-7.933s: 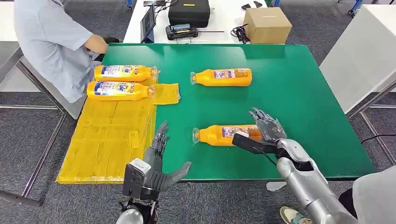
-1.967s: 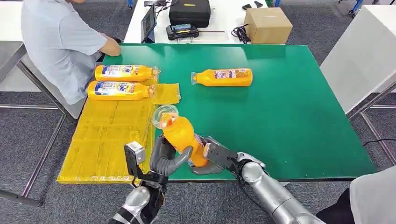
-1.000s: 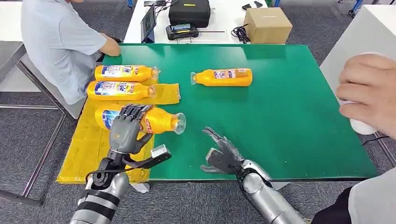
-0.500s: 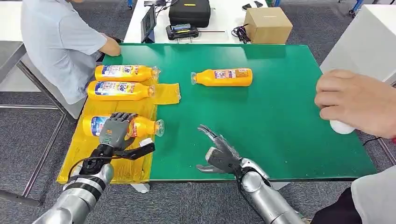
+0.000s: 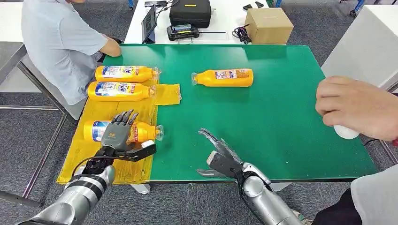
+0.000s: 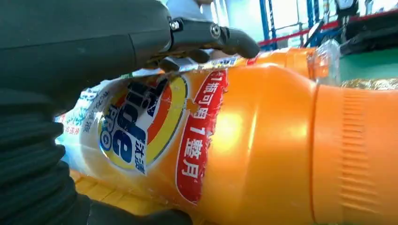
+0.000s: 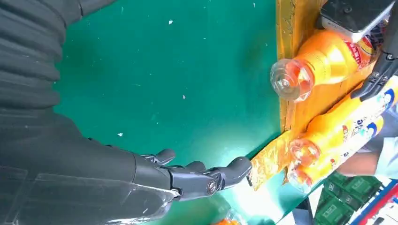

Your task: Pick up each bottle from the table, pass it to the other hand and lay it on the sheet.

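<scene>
An orange bottle lies on the yellow sheet, cap toward the green table. My left hand is over its label, fingers stretched straight above it and lifted off. My right hand hovers open over the table's front edge, holding nothing. Two more orange bottles lie side by side at the sheet's far end. Another orange bottle lies on the green table further back.
A person in a grey shirt sits at the table's far left corner. At the right, a person's hand holds a white object over the table edge. A white desk behind carries a cardboard box and a black case.
My left hand brought the bottle from the handover down onto the sheet and has now straightened its fingers off it. My right hand drew back and stays open.
</scene>
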Motion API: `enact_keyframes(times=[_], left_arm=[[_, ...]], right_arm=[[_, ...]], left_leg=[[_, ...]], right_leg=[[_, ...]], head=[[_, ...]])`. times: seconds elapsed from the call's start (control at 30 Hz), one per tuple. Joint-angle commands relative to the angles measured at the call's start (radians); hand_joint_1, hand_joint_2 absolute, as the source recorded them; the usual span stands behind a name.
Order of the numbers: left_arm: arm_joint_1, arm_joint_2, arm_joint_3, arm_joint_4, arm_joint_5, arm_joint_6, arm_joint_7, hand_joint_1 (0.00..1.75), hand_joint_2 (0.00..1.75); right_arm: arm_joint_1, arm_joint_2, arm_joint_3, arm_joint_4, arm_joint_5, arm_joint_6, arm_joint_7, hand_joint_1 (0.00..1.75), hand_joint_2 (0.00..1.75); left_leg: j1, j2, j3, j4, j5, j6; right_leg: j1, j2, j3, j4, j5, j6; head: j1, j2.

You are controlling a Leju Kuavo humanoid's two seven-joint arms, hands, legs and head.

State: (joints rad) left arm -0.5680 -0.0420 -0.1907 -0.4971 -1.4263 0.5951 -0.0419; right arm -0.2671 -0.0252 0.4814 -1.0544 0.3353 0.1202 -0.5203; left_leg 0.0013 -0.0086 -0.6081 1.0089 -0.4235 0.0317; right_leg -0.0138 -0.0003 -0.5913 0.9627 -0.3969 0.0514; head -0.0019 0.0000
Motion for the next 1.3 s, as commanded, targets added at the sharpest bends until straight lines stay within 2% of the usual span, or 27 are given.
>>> enact_keyframes(times=[0.03, 0.13, 0.17, 0.2, 0.37, 0.53, 0.63, 0.67, 0.7, 0.73, 0.8, 0.83, 0.87, 0.93, 0.97, 1.0, 1.03, 1.07, 1.1, 1.13, 1.17, 1.3], left_arm=[[-0.03, 0.009, -0.063, 0.097, -0.021, -0.031, 0.031, 0.0, 1.75], [-0.03, 0.009, -0.063, 0.097, -0.021, -0.031, 0.031, 0.0, 1.75], [-0.032, 0.0, -0.107, 0.086, -0.074, -0.053, 0.083, 0.0, 1.75], [-0.033, -0.002, -0.109, 0.086, -0.075, -0.053, 0.084, 0.0, 1.75], [-0.011, -0.02, -0.157, 0.008, -0.118, 0.046, 0.105, 0.0, 1.75], [0.043, -0.029, -0.199, -0.096, -0.145, 0.085, 0.131, 0.0, 1.75], [0.154, -0.018, -0.227, -0.31, -0.145, 0.103, 0.14, 0.0, 1.75], [0.237, 0.003, -0.244, -0.486, -0.145, 0.103, 0.126, 0.0, 1.75], [0.276, 0.003, -0.25, -0.547, -0.145, 0.103, 0.134, 0.0, 1.75], [0.404, -0.04, -0.192, -0.761, -0.039, 0.103, 0.036, 0.0, 1.75], [0.504, -0.106, -0.149, -0.875, 0.07, 0.103, -0.077, 0.0, 1.75], [0.551, -0.145, -0.114, -0.911, 0.175, 0.103, -0.194, 0.0, 1.75], [0.577, -0.173, -0.098, -0.939, 0.258, 0.103, -0.257, 0.0, 1.75], [0.603, -0.197, -0.082, -0.961, 0.428, 0.103, -0.342, 0.0, 1.75], [0.604, -0.198, -0.077, -0.963, 0.456, 0.103, -0.354, 0.0, 1.75], [0.603, -0.199, -0.082, -0.968, 0.512, 0.103, -0.365, 0.0, 1.75], [0.595, -0.186, -0.106, -0.955, 0.637, 0.103, -0.378, 0.0, 1.75], [0.594, -0.183, -0.112, -0.954, 0.674, 0.103, -0.384, 0.0, 1.75], [0.594, -0.184, -0.112, -0.954, 0.674, 0.103, -0.384, 0.0, 1.75], [0.596, -0.183, -0.12, -0.96, 0.713, 0.103, -0.38, 0.0, 1.75], [0.598, -0.175, -0.143, -0.966, 0.753, 0.103, -0.372, 0.0, 1.75], [0.599, -0.156, -0.195, -0.977, 0.81, 0.083, -0.365, 0.0, 1.75]], right_arm=[[-0.007, -0.002, -0.016, 0.011, -0.001, 0.007, 0.007, 0.0, 1.75], [-0.007, -0.002, -0.016, 0.011, -0.001, 0.007, 0.007, 0.0, 1.75], [-0.006, 0.0, -0.03, 0.021, 0.001, 0.007, 0.011, 0.0, 1.75], [-0.006, -0.001, -0.03, 0.022, 0.001, 0.007, 0.011, 0.0, 1.75], [0.005, 0.0, -0.041, 0.034, 0.004, 0.003, 0.013, 0.0, 1.75], [0.03, -0.009, -0.049, 0.018, 0.009, -0.005, 0.012, 0.0, 1.75], [0.068, -0.018, -0.063, -0.018, 0.025, -0.033, 0.013, 0.0, 1.75], [0.098, -0.006, -0.093, -0.049, 0.033, -0.087, 0.004, 0.0, 1.75], [0.118, -0.005, -0.101, -0.076, 0.035, -0.1, 0.004, 0.0, 1.75], [0.182, 0.036, -0.182, -0.171, 0.003, -0.169, -0.019, 0.0, 1.75], [0.242, 0.068, -0.243, -0.286, -0.02, -0.21, -0.008, 0.0, 1.75], [0.276, 0.067, -0.266, -0.353, -0.01, -0.23, 0.012, 0.0, 1.75], [0.291, 0.062, -0.289, -0.381, -0.017, -0.233, 0.029, 0.0, 1.75], [0.306, 0.016, -0.319, -0.387, -0.076, -0.13, 0.112, 0.0, 1.75], [0.307, -0.003, -0.342, -0.37, -0.113, -0.091, 0.112, 0.0, 1.75], [0.303, -0.004, -0.358, -0.339, -0.165, -0.035, 0.114, 0.0, 0.0], [0.306, -0.034, -0.377, -0.312, -0.17, -0.032, 0.157, 0.0, 0.0], [0.308, -0.066, -0.379, -0.29, -0.067, -0.105, 0.162, 0.0, 0.0], [0.309, -0.072, -0.384, -0.288, -0.067, -0.103, 0.157, 0.0, 0.0], [0.303, -0.09, -0.38, -0.273, 0.041, -0.153, 0.225, 0.0, 0.0], [0.306, -0.108, -0.385, -0.277, 0.025, -0.108, 0.232, 0.0, 1.75], [0.316, -0.16, -0.37, -0.291, 0.101, -0.117, 0.236, 0.0, 1.75]], left_leg=[[0.0, 0.001, 0.003, -0.001, -0.001, -0.001], [0.0, 0.001, 0.004, 0.0, -0.002, -0.001], [0.0, 0.002, 0.005, 0.0, -0.002, -0.002], [0.0, 0.001, 0.004, 0.0, -0.001, -0.001], [0.0, 0.0, 0.007, 0.0, -0.001, -0.002], [0.0, -0.001, 0.008, -0.001, -0.001, -0.002], [0.0, -0.001, 0.006, -0.001, -0.001, -0.001], [0.0, 0.0, 0.008, -0.001, -0.002, -0.001], [0.0, 0.0, 0.006, -0.001, -0.001, -0.001], [-0.001, 0.0, 0.008, -0.001, -0.003, -0.002], [0.0, 0.002, 0.007, 0.0, -0.004, -0.002], [-0.002, 0.0, 0.005, -0.001, -0.003, -0.001], [-0.001, 0.0, 0.005, 0.0, -0.005, -0.002], [-0.002, 0.0, 0.003, 0.001, -0.006, -0.002], [-0.001, -0.001, 0.003, 0.002, -0.008, -0.002], [-0.001, -0.001, -0.001, 0.001, -0.005, -0.002], [-0.001, -0.001, -0.003, 0.0, -0.004, -0.002], [-0.001, -0.002, 0.0, 0.0, -0.005, -0.002], [-0.001, -0.002, -0.002, 0.0, -0.004, -0.001], [-0.001, -0.003, 0.001, 0.0, -0.005, -0.001], [-0.001, -0.002, -0.002, 0.0, -0.004, 0.0], [-0.001, -0.001, 0.001, 0.0, -0.005, 0.0]], right_leg=[[0.0, 0.0, 0.002, 0.0, -0.001, -0.001], [0.0, 0.0, 0.003, 0.0, -0.002, -0.002], [0.001, 0.001, 0.004, 0.0, -0.002, -0.002], [0.0, 0.001, 0.004, 0.0, -0.001, -0.002], [0.0, -0.001, 0.007, 0.001, -0.001, -0.002], [0.0, -0.002, 0.008, 0.0, -0.002, -0.002], [0.0, -0.001, 0.007, 0.0, -0.001, -0.001], [0.0, -0.001, 0.008, 0.0, -0.003, -0.002], [0.0, 0.0, 0.006, 0.0, -0.002, -0.001], [0.0, 0.0, 0.007, 0.0, -0.003, -0.002], [0.0, 0.001, 0.006, 0.001, -0.004, -0.002], [-0.001, -0.001, 0.004, 0.001, -0.004, -0.001], [-0.001, 0.0, 0.004, 0.002, -0.005, -0.002], [-0.001, 0.0, 0.002, 0.002, -0.005, -0.002], [-0.001, -0.001, 0.003, 0.003, -0.007, -0.002], [-0.001, -0.001, -0.001, 0.001, -0.005, -0.001], [-0.001, -0.002, -0.002, 0.0, -0.004, 0.001], [-0.001, -0.003, 0.001, 0.0, -0.006, 0.001], [-0.001, -0.002, -0.001, -0.001, -0.004, 0.001], [0.0, -0.004, 0.002, -0.001, -0.005, 0.001], [-0.001, -0.002, -0.001, -0.001, -0.004, 0.001], [-0.001, -0.001, 0.001, -0.001, -0.005, 0.001]], head=[[0.0, 0.0], [0.0, 0.0], [0.0, 0.0], [0.0, 0.0], [0.0, 0.0], [0.0, 0.0], [0.0, 0.0], [0.0, 0.0], [0.0, 0.0], [0.0, 0.0], [0.0, 0.0], [0.0, 0.0], [0.0, 0.0], [0.0, 0.0], [0.0, 0.0], [0.0, 0.0], [0.0, 0.0], [0.0, 0.0], [0.0, 0.0], [0.0, 0.0], [0.0, 0.0], [0.0, 0.0]])
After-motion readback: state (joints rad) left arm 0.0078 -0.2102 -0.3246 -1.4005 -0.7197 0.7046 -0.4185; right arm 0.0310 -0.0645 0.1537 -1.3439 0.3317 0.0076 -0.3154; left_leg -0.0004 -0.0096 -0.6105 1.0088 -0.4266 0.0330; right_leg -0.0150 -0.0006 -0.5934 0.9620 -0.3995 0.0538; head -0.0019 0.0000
